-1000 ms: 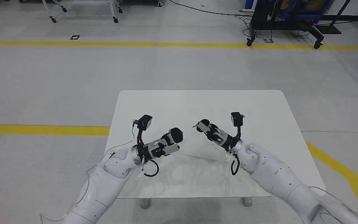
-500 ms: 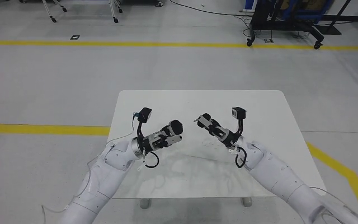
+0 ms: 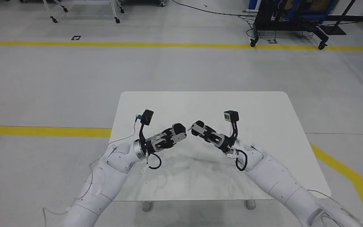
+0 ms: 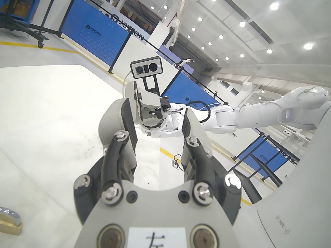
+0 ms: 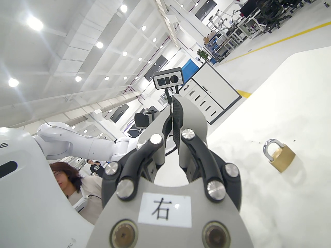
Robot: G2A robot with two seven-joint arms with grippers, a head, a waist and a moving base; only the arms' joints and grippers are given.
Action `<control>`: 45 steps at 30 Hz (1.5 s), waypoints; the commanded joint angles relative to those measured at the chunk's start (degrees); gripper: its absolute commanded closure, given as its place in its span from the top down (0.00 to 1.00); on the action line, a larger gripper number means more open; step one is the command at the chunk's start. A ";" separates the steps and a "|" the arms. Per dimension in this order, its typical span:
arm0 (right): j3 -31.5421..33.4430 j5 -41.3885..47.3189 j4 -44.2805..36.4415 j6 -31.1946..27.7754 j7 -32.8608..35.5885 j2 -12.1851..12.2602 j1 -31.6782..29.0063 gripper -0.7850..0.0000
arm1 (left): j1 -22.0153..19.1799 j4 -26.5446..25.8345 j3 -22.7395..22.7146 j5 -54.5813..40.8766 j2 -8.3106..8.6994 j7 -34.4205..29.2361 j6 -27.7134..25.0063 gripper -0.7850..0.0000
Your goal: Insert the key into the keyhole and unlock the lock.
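Observation:
A brass padlock (image 5: 280,154) with a silver shackle lies on the white table (image 5: 284,91); its edge also shows as padlock (image 4: 7,220). My left gripper (image 4: 159,119) is open and held above the table's middle. My right gripper (image 5: 172,107) is shut, its black pads pressed together, and I cannot make out a key between them. From above, the left gripper (image 3: 180,131) and right gripper (image 3: 195,127) point at each other, tips almost meeting. Seen from the left wrist, the right gripper (image 4: 138,104) sits just beyond the open left fingers (image 4: 129,119).
The table (image 3: 255,113) has bare surface on all sides of the arms, with its edges well away from the grippers. A dark wheeled rack (image 3: 289,22) stands on the floor far behind. Yellow floor lines run past the table.
Both grippers have closed in on each other over the table's middle; the gap between their tips has shrunk to almost nothing. The right gripper stays shut, the left open.

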 commanded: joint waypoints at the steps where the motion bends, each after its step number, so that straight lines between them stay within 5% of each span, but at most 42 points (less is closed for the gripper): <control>1: 0.70 1.19 0.47 0.00 2.18 -0.46 -0.04 0.00 | -0.30 0.50 0.38 0.97 -0.12 0.64 0.00 0.42; 9: 2.65 3.97 3.01 0.00 9.48 -2.82 0.20 0.00 | -1.24 2.17 1.36 0.86 -0.29 1.74 0.00 0.40; 18: 5.98 4.69 5.23 0.00 14.25 -5.01 -0.51 0.00 | -1.86 3.22 2.09 0.72 -0.36 2.43 0.00 0.13; 35: 12.00 3.82 7.02 0.00 20.27 -7.99 -2.29 0.00 | -3.41 6.08 3.71 1.03 -0.80 3.29 0.00 0.15; 45: 13.94 2.42 8.21 0.00 21.80 -9.63 -2.50 0.00 | -4.00 6.83 4.96 0.96 -1.09 3.08 0.00 0.00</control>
